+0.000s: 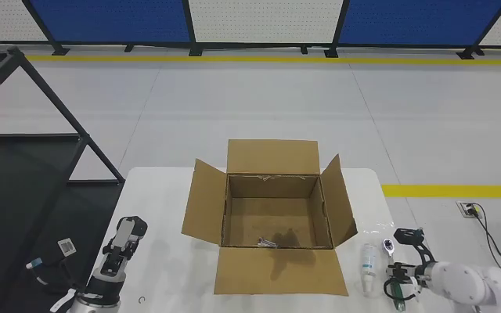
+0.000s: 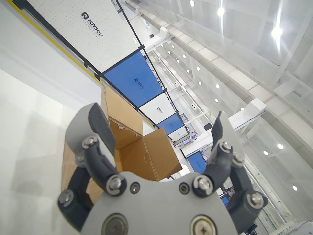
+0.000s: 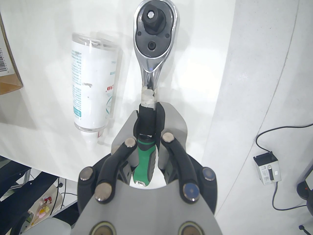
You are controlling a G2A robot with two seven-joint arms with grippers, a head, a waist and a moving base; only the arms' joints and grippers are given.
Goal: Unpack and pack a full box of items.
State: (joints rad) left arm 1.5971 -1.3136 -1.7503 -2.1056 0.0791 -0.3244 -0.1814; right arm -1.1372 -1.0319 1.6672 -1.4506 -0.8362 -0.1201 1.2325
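Right gripper (image 3: pixel 148 117) is pinching the ratchet wrench (image 3: pixel 154 37) by the black neck just above its green grip. The jaws are pressing in on both sides and the head is pointing out over the white table (image 3: pixel 200 37). A hold that low on the handle, I'd say, is leaving the heavy head free to be laid flat beside the bottle (image 3: pixel 94 84), which is lying on its side just next to it. Whether the wrench is touching the tabletop, I cannot tell.

The overhead view is giving what the wrist misses. The cardboard box (image 1: pixel 272 215) is sitting mid-table with its flaps folded out, nearly emptied, one small item (image 1: pixel 266 242) on its floor. Left gripper (image 2: pixel 159 114) is sitting on the box's other side, jaws spread wide, holding nothing and angled up past a flap.
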